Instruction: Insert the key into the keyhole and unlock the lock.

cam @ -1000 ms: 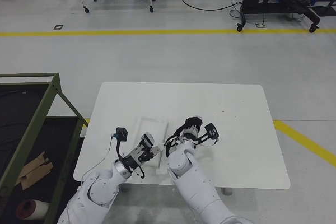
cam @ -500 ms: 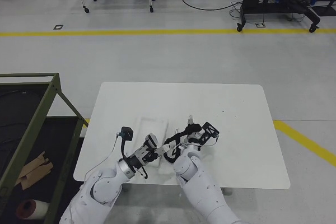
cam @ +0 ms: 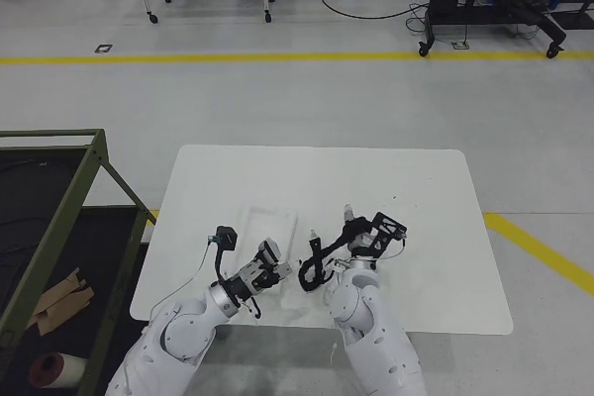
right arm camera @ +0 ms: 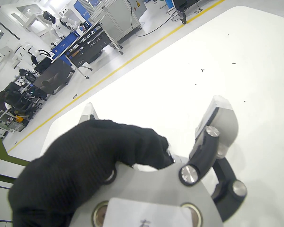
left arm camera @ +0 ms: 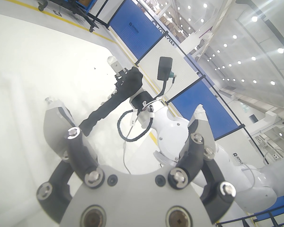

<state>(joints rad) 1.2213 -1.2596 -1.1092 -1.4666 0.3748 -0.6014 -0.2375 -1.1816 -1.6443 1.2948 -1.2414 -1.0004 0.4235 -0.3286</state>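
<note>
Top view: in the last second the right gripper [cam: 332, 226] has swung out from close beside the left gripper [cam: 273, 263] toward the middle of the table [cam: 426, 198], leaving the flat white tray [cam: 269, 223] behind. The left gripper has barely shifted and sits at the tray's near edge. I read this as the arms separating to set up, not as progress: the lock is already off the table, but the key still has to be grasped. I cannot tell where the key lies — it may be on the tray, but it is too pale to tell.

Left wrist view: the left gripper [left arm camera: 124, 105] has its jaws spread wide with nothing between them, above bare table. Farther off is the right gripper [left arm camera: 123, 70], with the black-sleeved lock hanging on it.

Right wrist view: the right gripper [right arm camera: 155, 106] is also spread wide, with the lock lying over its left finger — only white tabletop and a few dark specks [right arm camera: 202, 70] beyond it.
</note>
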